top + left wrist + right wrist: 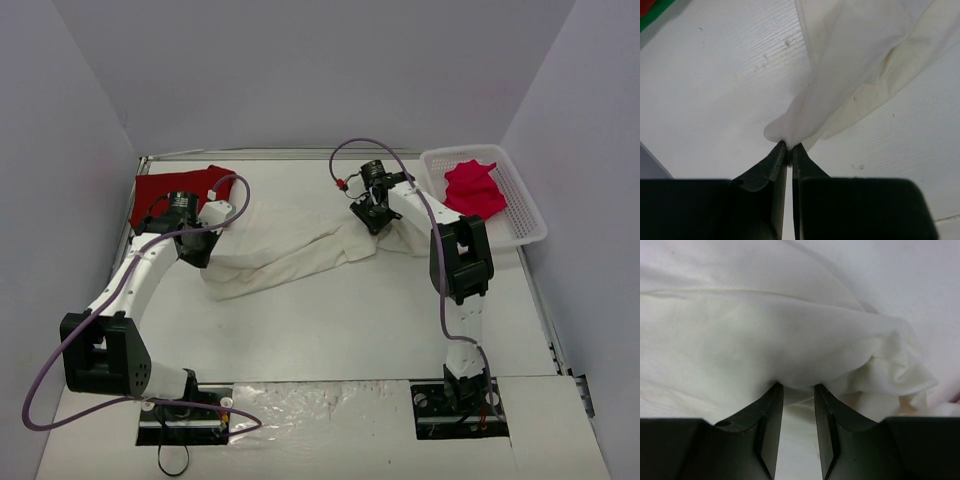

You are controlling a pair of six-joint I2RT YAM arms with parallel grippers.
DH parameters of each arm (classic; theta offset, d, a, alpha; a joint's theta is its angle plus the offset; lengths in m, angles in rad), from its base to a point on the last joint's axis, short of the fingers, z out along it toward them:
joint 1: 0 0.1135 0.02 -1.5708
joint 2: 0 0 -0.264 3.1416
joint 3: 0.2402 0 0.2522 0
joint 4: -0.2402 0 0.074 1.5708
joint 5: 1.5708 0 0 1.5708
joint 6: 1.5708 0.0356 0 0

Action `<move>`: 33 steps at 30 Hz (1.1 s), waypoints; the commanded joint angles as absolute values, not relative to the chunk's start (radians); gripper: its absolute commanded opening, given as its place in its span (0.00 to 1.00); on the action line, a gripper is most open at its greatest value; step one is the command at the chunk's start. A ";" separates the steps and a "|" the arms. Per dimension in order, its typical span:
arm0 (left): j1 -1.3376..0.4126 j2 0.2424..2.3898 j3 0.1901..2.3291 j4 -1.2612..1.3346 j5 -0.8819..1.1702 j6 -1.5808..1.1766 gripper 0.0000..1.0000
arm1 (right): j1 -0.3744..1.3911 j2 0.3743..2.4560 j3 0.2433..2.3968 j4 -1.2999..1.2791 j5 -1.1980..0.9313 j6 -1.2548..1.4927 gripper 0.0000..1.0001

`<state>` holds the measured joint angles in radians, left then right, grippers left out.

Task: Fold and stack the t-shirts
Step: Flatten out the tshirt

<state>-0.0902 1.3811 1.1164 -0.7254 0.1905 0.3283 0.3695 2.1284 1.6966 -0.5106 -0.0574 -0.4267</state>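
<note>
A large cream-white t-shirt (290, 245) lies bunched and stretched across the middle of the table. My left gripper (200, 247) is shut on a pinched corner of it (789, 146), and the cloth (855, 65) fans away from the tips. At the shirt's far right end my right gripper (372, 215) presses into a fold of the white cloth (765, 330). Its jaws (798, 386) stand apart, with cloth bulging over the tips. A red t-shirt (165, 190) lies at the back left, just behind the left gripper. A pinkish-red t-shirt (473, 188) sits crumpled in the basket.
The white lattice basket (530, 215) stands at the back right, close to the right arm. Grey walls close in the table on three sides. A sliver of the red shirt (647, 6) shows in the left wrist view's top corner.
</note>
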 commanded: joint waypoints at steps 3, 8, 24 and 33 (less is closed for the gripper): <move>-0.084 1.388 1.117 -0.718 0.199 0.334 0.02 | 0.383 2.175 1.712 -0.551 -0.041 -0.434 0.28; -0.086 1.402 1.118 -0.719 0.202 0.336 0.02 | 0.383 2.177 1.690 -0.551 -0.025 -0.445 0.29; -0.084 1.397 1.126 -0.729 0.207 0.334 0.02 | 0.382 2.097 1.669 -0.551 -0.005 -0.437 0.00; -0.084 1.361 1.206 -0.784 0.204 0.341 0.02 | 0.379 1.824 1.695 -0.597 0.058 -0.445 0.00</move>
<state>-0.0902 1.4086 1.1290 -0.7422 0.1947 0.3294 0.3748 2.0048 1.6642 -0.5461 -0.0006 -0.4397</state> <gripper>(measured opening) 0.051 0.005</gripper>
